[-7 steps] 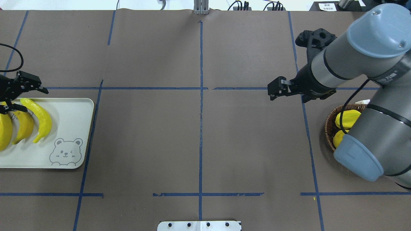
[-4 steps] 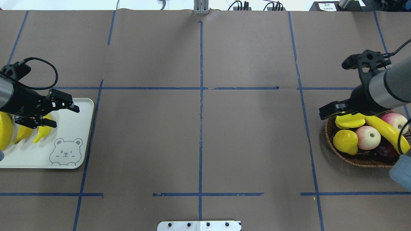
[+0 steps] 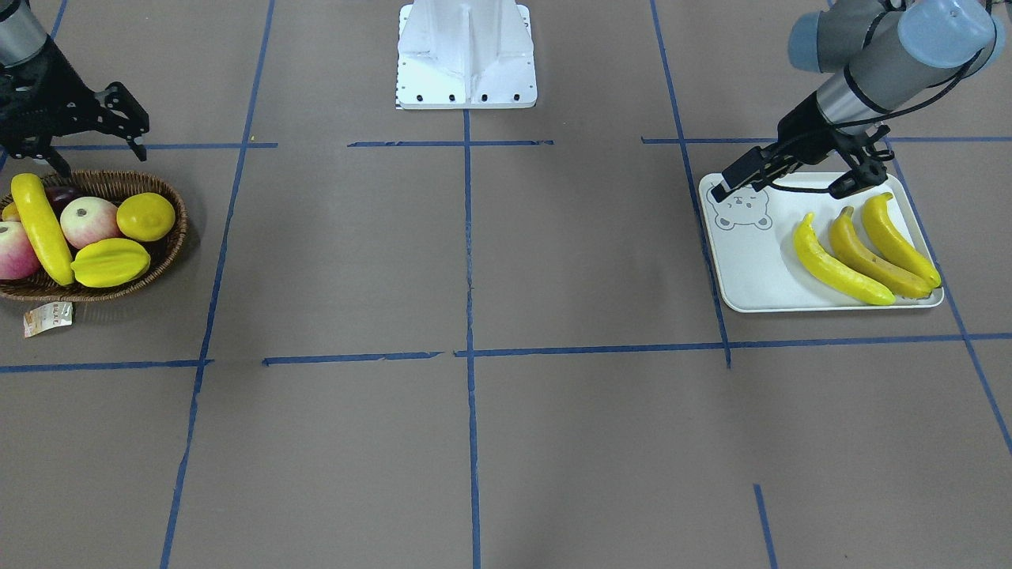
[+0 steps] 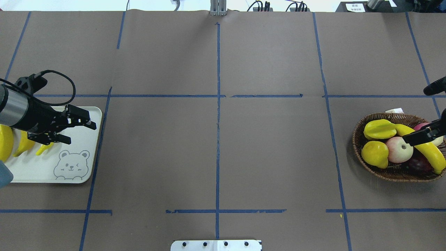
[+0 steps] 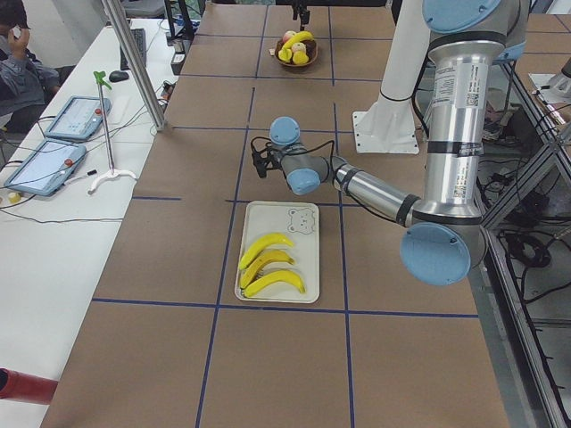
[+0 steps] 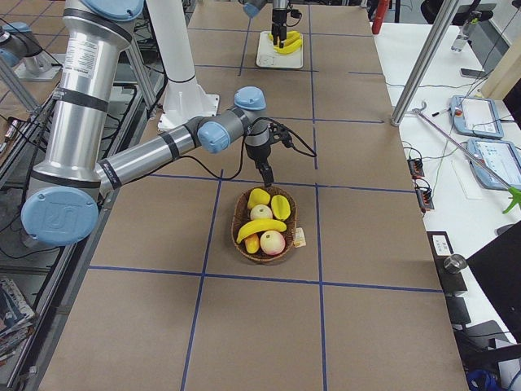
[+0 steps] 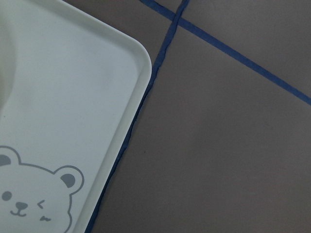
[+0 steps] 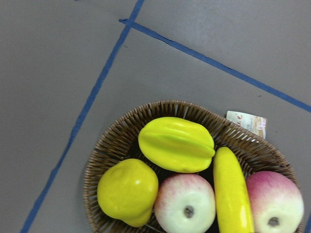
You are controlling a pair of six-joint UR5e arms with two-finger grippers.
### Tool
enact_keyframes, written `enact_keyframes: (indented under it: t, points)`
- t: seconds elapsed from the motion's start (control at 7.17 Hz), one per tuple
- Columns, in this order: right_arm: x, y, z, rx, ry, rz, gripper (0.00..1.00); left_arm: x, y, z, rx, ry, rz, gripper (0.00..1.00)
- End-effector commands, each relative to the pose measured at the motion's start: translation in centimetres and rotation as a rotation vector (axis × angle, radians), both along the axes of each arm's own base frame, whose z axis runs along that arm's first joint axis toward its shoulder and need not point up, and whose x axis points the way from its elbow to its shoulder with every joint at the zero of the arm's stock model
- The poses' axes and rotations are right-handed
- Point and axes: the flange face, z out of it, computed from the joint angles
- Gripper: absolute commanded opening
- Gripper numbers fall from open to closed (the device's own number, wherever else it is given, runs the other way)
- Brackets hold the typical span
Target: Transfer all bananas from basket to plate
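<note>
- Both arms have shifted since a moment ago; the left end effector (image 4: 81, 133) has slid further along the plate (image 3: 751, 276) toward its bear-print end; the right end effector (image 3: 99, 154) has moved from the inner rim of the basket (image 3: 170, 245) toward its outer side
- left end effector: fingers spread, holding nothing, above the plate
- right end effector: fingers spread, empty, above the basket
- three bananas (image 3: 866, 249) lie side by side on the plate, the darker one in the middle
- fourth banana (image 3: 39, 229) lies in the basket, beside a starfruit (image 3: 111, 262), a lemon (image 3: 146, 216) and two apples (image 3: 88, 221)
- plate and basket sit at opposite ends of the counter (image 4: 216, 157)
</note>
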Motion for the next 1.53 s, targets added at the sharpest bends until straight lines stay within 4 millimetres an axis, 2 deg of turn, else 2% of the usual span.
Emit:
enact_keyframes:
  t: [0.0, 0.14, 0.42, 0.56, 0.7, 0.98, 1.12, 1.25, 1.39]
  points:
    - [0.8, -0.3, 1.0, 0.016, 0.025, -0.016, 1.0, 0.3, 0.8, -0.8, 0.126, 0.005, 0.065, 1.0]
    - [0.9, -0.3, 1.2, 0.015, 0.027, -0.016, 1.0, 0.2, 0.8, -0.8, 0.168, -0.028, 0.104, 1.0]
    - [1.0, -0.2, 1.6, 0.009, 0.027, -0.018, 1.0, -0.6, 1.6, -3.0, 0.232, -0.133, 0.196, 1.0]
    - [0.9, -0.3, 2.0, 0.003, 0.027, -0.018, 1.0, 0.3, 2.3, -3.0, 0.257, -0.237, 0.227, 1.0]
    - [0.9, -0.3, 2.0, 0.005, 0.029, -0.019, 1.0, 2.3, 2.4, -4.9, 0.255, -0.332, 0.257, 1.0]
    - [0.9, -0.3, 2.1, 0.002, 0.026, -0.021, 1.0, 4.7, 1.9, -9.6, 0.301, -0.449, 0.33, 1.0]
    - [1.3, 0.4, 3.3, 0.0, 0.021, -0.011, 1.0, 5.4, 1.8, -11.5, 0.307, -0.42, 0.294, 1.0]
    - [1.6, 0.8, 4.8, 0.022, -0.001, -0.007, 1.0, 6.5, 2.0, -13.5, 0.225, -0.365, 0.198, 1.0]
    - [1.9, 1.2, 7.1, 0.029, -0.026, 0.023, 1.0, 8.8, 3.6, -14.2, 0.232, -0.316, 0.201, 1.0]
